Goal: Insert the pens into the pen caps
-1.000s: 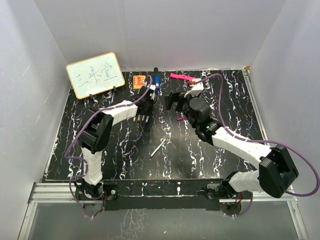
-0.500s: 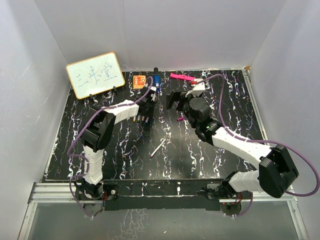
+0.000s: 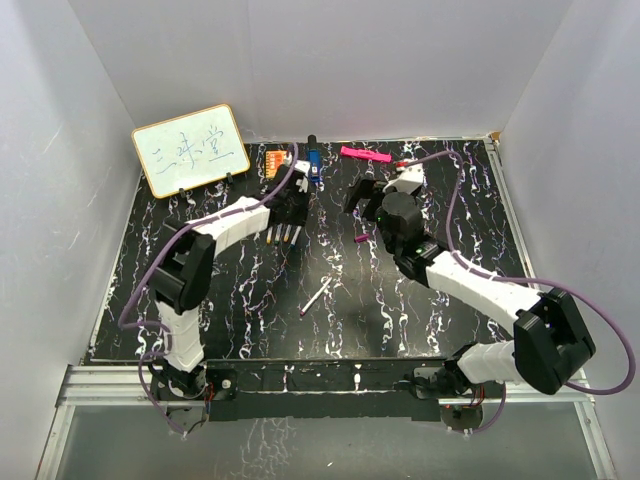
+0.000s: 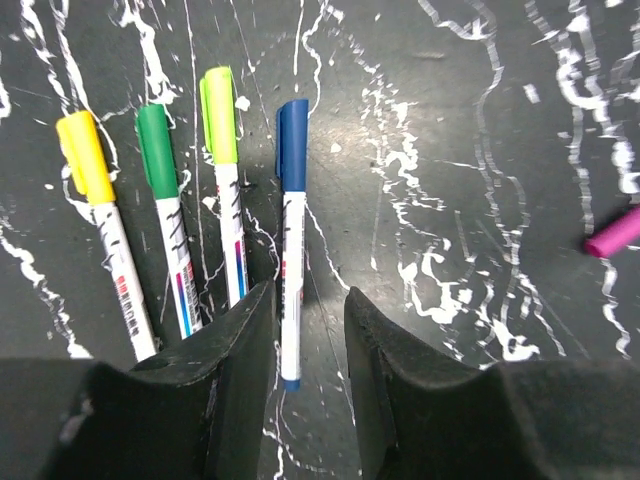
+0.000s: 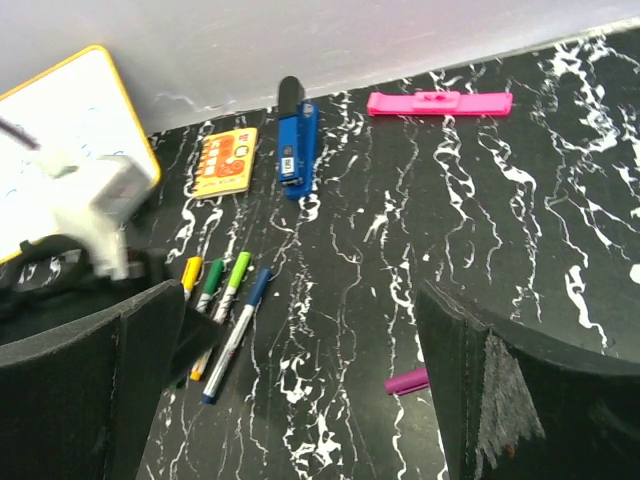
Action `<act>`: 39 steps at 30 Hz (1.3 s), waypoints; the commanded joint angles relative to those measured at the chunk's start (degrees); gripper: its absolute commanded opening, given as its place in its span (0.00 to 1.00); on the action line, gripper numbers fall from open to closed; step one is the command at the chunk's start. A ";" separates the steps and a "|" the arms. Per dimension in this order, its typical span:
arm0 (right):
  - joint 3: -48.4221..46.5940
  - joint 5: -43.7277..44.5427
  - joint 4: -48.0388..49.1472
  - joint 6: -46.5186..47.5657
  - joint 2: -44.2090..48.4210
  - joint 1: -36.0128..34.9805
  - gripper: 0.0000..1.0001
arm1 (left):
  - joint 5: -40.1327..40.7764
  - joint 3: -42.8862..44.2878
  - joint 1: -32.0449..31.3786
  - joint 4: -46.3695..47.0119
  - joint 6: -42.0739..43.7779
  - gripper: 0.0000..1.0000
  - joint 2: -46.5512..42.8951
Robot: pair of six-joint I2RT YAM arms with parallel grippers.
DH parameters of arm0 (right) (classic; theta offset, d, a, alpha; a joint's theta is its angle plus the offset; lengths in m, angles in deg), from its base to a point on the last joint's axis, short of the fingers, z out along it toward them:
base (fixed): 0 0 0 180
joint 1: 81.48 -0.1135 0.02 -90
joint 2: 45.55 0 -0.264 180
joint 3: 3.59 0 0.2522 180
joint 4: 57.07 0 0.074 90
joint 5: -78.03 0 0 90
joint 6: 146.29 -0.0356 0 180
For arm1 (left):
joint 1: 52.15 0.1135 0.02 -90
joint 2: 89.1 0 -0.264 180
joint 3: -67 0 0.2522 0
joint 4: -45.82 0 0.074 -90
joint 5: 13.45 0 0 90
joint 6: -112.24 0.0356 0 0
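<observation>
nearest the arm bases, a lone pen (image 3: 317, 297) lies slantwise on the tabletop (image 3: 230, 300), with no cap that i can make out. a little farther and to its right, the purple cap (image 5: 408, 381) lies on its side, well apart from it. farther on is a row of capped pens (image 4: 165, 215), side by side, ending in the blue-capped pen (image 4: 291, 250). the left gripper (image 4: 308, 300) hangs above that barrel, clear of it, with its jaws slackened, so the pen lies released. i judge the move wanted was a straight lift, so that neither finger dragged the pen into its neighbour. the right gripper (image 5: 310, 330) hangs spread wide and empty near the purple cap. it should pinch the cap by its closed end, leaving the mouth free for the lone pen.
</observation>
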 commanded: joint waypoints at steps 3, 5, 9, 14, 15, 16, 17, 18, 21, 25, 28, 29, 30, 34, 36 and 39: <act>-0.31 -9.58 -2.92 -9.93 -1.46 8.90 0.98 | -4.19 -4.40 0.06 -0.01 0.32 0.32 -12.86; -0.27 -9.46 -3.40 -10.44 -2.11 9.79 0.92 | -5.61 -6.29 -0.34 -0.71 0.71 0.31 -15.23; -3.48 -6.15 -9.95 -11.21 -6.10 10.12 0.76 | -6.99 -8.69 -2.63 -5.21 2.59 0.31 -18.10; -5.68 -6.34 -14.35 -13.00 -9.54 10.49 0.66 | -7.61 -10.07 -8.18 -12.86 5.20 0.33 -19.38; -5.56 -6.40 -14.40 -13.19 -9.70 10.59 0.64 | -7.89 -10.48 -9.08 -13.90 5.53 0.33 -19.58; -5.34 -6.24 -14.41 -13.45 -9.84 10.64 0.63 | -8.35 -10.92 -9.83 -14.70 5.61 0.34 -19.82; -5.26 -5.99 -14.44 -13.59 -9.92 10.63 0.63 | -8.83 -11.31 -10.39 -15.32 5.63 0.36 -20.07; -5.20 -5.71 -14.45 -13.64 -9.96 10.63 0.63 | -9.13 -11.69 -10.85 -15.71 5.55 0.37 -20.22; -4.94 -5.54 -14.69 -13.95 -9.94 10.67 0.63 | -9.62 -12.30 -11.90 -16.76 5.29 0.41 -20.29; -4.80 -6.04 -14.89 -14.22 -9.81 10.74 0.64 | -10.09 -11.53 -14.25 -18.64 4.54 0.47 -18.39; -4.64 -6.17 -14.89 -14.41 -9.61 10.76 0.65 | -8.25 -10.74 -15.78 -20.55 3.45 0.49 -16.33; -4.58 -6.24 -14.89 -14.41 -9.61 10.76 0.66 | -7.89 -10.41 -16.33 -21.57 3.09 0.50 -15.21; -4.58 -6.25 -14.89 -14.48 -9.57 10.76 0.66 | -7.63 -9.91 -16.79 -22.29 2.82 0.50 -14.43; -4.45 -6.59 -14.89 -14.66 -9.69 10.80 0.67 | -6.62 -8.15 -18.32 -24.73 2.15 0.51 -11.65; -4.41 -6.48 -14.95 -14.75 -9.76 10.80 0.67 | -6.83 -7.61 -18.67 -25.73 1.86 0.51 -10.62; -4.60 -6.23 -15.06 -14.77 -9.79 10.77 0.67 | -6.69 -6.70 -19.22 -27.63 1.85 0.52 -9.21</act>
